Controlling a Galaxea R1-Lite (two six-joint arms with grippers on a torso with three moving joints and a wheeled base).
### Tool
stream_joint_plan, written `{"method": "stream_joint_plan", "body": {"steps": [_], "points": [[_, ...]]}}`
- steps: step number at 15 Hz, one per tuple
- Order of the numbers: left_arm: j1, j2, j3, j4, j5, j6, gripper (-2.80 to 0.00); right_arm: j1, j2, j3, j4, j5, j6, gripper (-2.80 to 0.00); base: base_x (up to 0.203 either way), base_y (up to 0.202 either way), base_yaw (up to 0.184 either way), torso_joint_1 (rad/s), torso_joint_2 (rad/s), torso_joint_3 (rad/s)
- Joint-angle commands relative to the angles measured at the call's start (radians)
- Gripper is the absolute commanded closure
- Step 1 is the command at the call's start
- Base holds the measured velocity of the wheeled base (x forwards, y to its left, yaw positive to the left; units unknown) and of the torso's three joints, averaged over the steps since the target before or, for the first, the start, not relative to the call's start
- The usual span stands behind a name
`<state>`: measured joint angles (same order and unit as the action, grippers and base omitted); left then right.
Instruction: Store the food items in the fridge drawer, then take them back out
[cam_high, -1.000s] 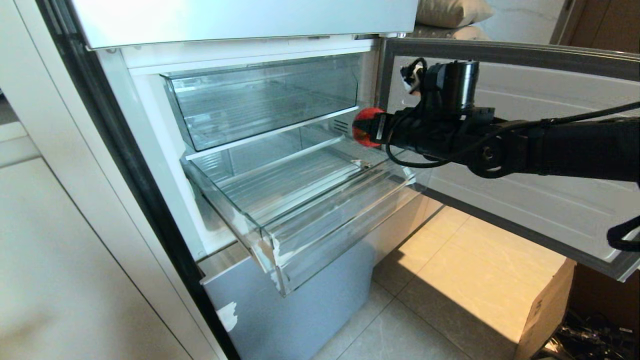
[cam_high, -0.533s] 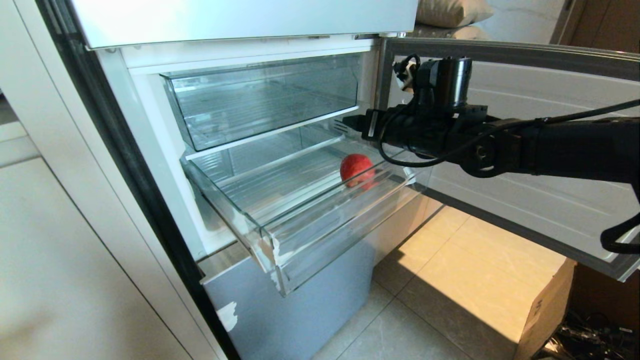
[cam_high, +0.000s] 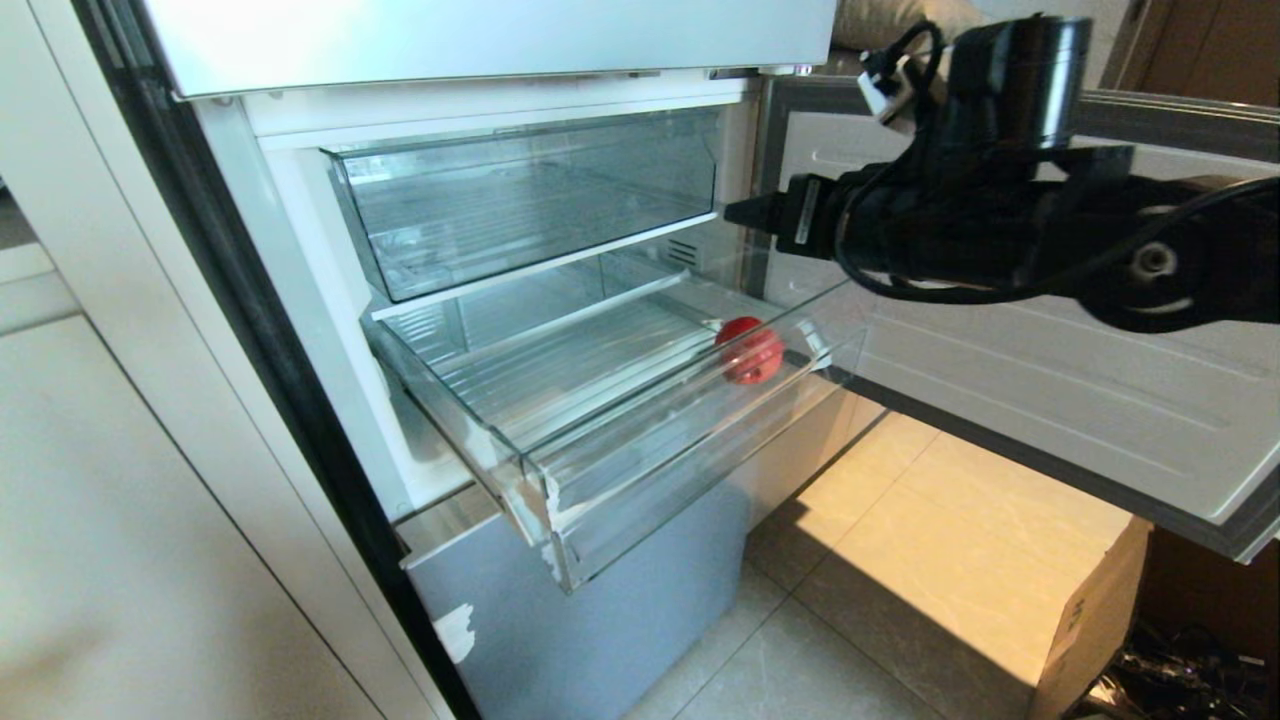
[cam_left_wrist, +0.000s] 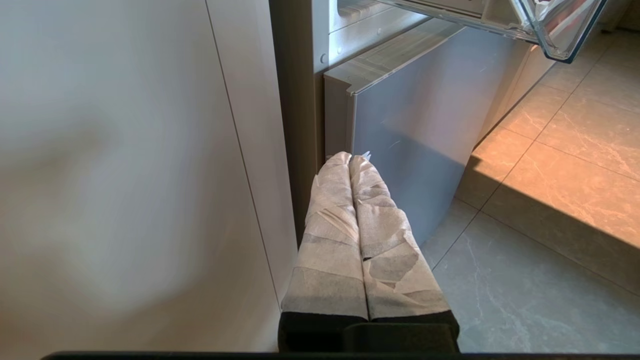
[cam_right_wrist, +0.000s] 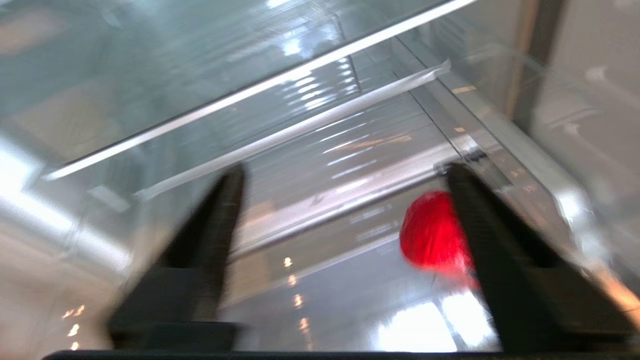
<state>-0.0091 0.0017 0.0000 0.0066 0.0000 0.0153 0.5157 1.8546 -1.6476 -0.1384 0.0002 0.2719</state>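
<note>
While my right hand (cam_high: 745, 212) hangs empty above the fridge drawer (cam_high: 640, 440), its fingers (cam_right_wrist: 210, 225) spread wide, the food item (cam_high: 750, 350) lies below and just ahead of it, on the ribbed floor at the drawer's front right corner, against the front wall. Roundish, it offers no long axis to line up with. I judge a straight drop of this hand would bring it within reach. My left hand (cam_left_wrist: 357, 165) rests pressed shut, low by the fridge's base, well apart from the fruit.
</note>
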Motion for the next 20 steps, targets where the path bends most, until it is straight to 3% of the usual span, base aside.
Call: {"method": "stream_joint_plan", "body": {"steps": [1, 4, 6, 7, 10, 11, 13, 14, 16, 17, 20], "points": [[0.000, 0.001, 0.000, 0.000, 0.000, 0.000, 0.00, 0.002, -0.311, 0.189, -0.001, -0.002, -0.003, 0.00, 0.000, 0.000, 0.000, 0.000, 0.00, 0.000], [0.000, 0.001, 0.000, 0.000, 0.000, 0.000, 0.00, -0.010, -0.712, 0.475, -0.001, -0.023, -0.012, 0.00, 0.000, 0.000, 0.000, 0.000, 0.00, 0.000], [0.000, 0.001, 0.000, 0.000, 0.000, 0.000, 0.00, -0.099, -0.968, 0.647, 0.000, -0.105, -0.040, 0.00, 0.000, 0.000, 0.000, 0.000, 0.00, 0.000], [0.000, 0.001, 0.000, 0.001, 0.000, 0.000, 0.00, -0.198, -1.058, 0.703, -0.001, -0.150, -0.053, 0.00, 0.000, 0.000, 0.000, 0.000, 0.00, 0.000], [0.000, 0.001, 0.000, 0.000, 0.000, 0.000, 0.00, -0.668, -1.143, 0.816, -0.006, -0.225, -0.072, 0.00, 0.000, 0.000, 0.000, 0.000, 0.00, 0.000], [0.000, 0.001, 0.000, 0.000, 0.000, 0.000, 0.00, -0.842, -1.129, 0.843, -0.014, -0.217, -0.069, 0.00, 0.000, 0.000, 0.000, 0.000, 0.00, 0.000], [0.000, 0.001, 0.000, 0.000, 0.000, 0.000, 0.00, -1.159, -1.061, 0.876, -0.040, -0.118, -0.046, 0.00, 0.000, 0.000, 0.000, 0.000, 0.00, 0.000], [0.000, 0.001, 0.000, 0.000, 0.000, 0.000, 0.00, -1.305, -1.001, 0.884, -0.052, -0.047, -0.026, -2.80, 0.000, 0.000, 0.000, 0.000, 0.00, 0.000], [0.000, 0.001, 0.000, 0.000, 0.000, 0.000, 0.00, -1.503, -0.825, 0.877, -0.073, 0.066, 0.021, -2.80, 0.000, 0.000, 0.000, 0.000, 0.00, 0.000], [0.000, 0.001, 0.000, 0.000, 0.000, 0.000, 0.00, -1.558, -0.729, 0.863, -0.091, 0.103, 0.038, -2.80, 0.000, 0.000, 0.000, 0.000, 0.00, 0.000], [0.000, 0.001, 0.000, 0.001, 0.000, 0.000, 0.00, -1.627, -0.471, 0.821, -0.215, 0.158, 0.068, -2.80, 0.000, 0.000, 0.000, 0.000, 0.00, 0.000]]}}
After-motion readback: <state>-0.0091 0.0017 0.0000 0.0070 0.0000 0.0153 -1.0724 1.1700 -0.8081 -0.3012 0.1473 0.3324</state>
